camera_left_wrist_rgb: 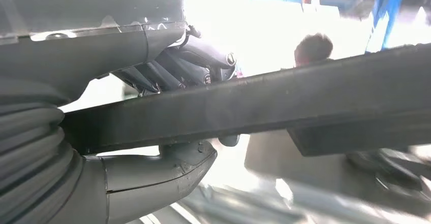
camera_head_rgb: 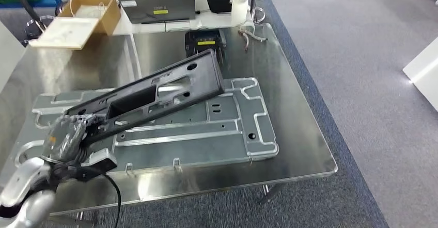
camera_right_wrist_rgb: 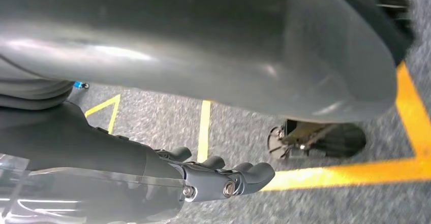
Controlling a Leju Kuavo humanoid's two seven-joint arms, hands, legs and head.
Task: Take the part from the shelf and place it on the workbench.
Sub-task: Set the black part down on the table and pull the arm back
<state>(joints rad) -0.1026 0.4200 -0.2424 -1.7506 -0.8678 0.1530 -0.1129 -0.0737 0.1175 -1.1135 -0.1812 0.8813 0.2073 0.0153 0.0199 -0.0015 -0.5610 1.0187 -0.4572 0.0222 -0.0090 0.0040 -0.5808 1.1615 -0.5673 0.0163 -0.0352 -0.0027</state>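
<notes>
Firmly, the left hand (camera_head_rgb: pixel 66 134) grips a long black moulded part (camera_head_rgb: pixel 155 91) above the steel workbench (camera_head_rgb: pixel 294 109).

Long black part (camera_head_rgb: pixel 155 93) tilted above the workbench (camera_head_rgb: pixel 289 135), seemingly not resting.

The head view looks forward and down from high on the robot onto the workbench (camera_head_rgb: pixel 289 135), taking in most of its top and the grey carpet beside it. The left wrist view sits close behind the left hand (camera_left_wrist_rgb: pixel 173 76) above that workbench, sharing the long black part (camera_head_rgb: pixel 155 93) with the head view. The right wrist view faces the floor near the workbench, close behind the right hand (camera_right_wrist_rgb: pixel 213 176).
</notes>
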